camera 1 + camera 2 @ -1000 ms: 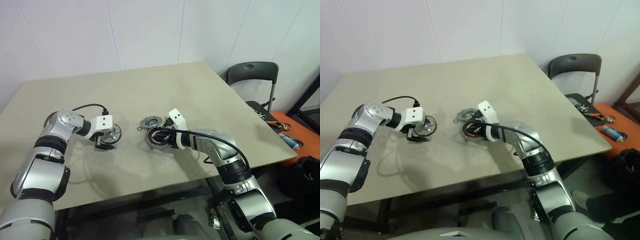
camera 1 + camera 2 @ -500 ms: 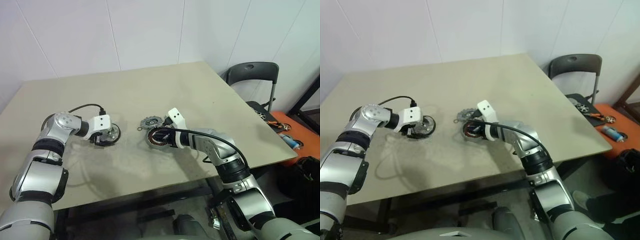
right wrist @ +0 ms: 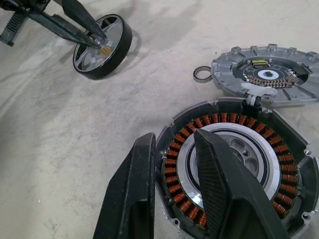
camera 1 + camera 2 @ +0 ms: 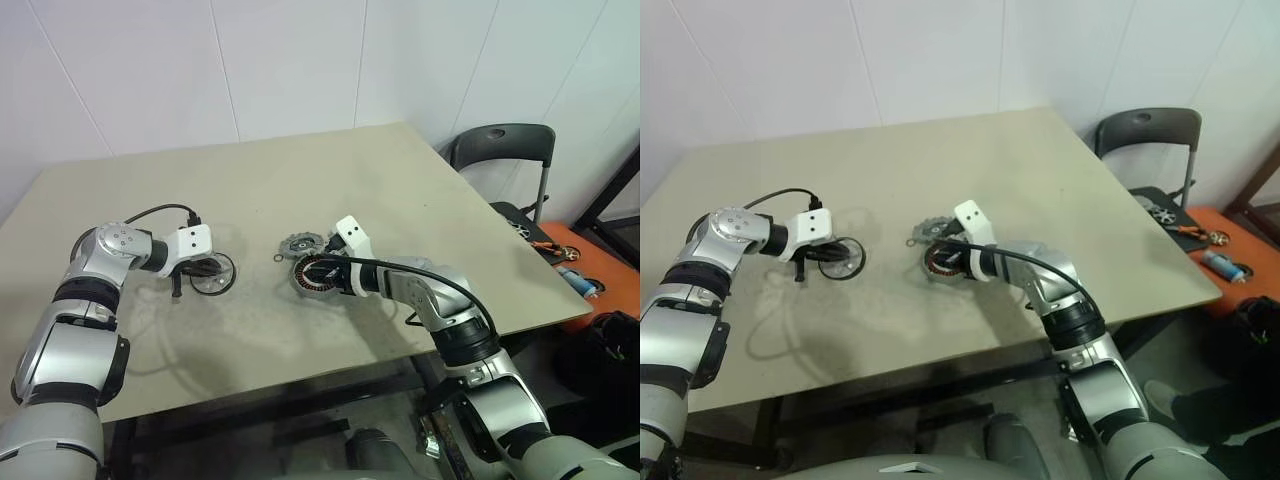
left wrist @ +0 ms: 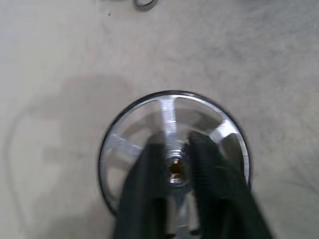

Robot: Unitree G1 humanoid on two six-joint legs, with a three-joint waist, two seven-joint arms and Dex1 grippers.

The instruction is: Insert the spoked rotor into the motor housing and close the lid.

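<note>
The spoked rotor (image 5: 172, 114), a black ring with silver spokes, sits tilted on the table at the left (image 4: 213, 272). My left gripper (image 5: 175, 162) is shut on its small central hub, as the right wrist view also shows (image 3: 102, 46). The motor housing (image 3: 234, 149), with its copper windings, lies at the table's middle (image 4: 318, 276). My right gripper (image 3: 174, 138) is shut on the housing's near wall, one finger outside and one over the windings. The lid (image 3: 266, 72), a notched grey disc, lies flat just behind the housing (image 4: 301, 245).
A tiny grey metal ring (image 3: 202, 74) lies beside the lid. A black cable (image 4: 160, 212) loops over my left wrist. Past the table's right edge stand a dark chair (image 4: 505, 150) and an orange surface with tools (image 4: 575, 265).
My left gripper's fingers have closed on the rotor's hub. The rotor has tipped and shifted slightly to the left with it. The right arm and housing have stayed put.
</note>
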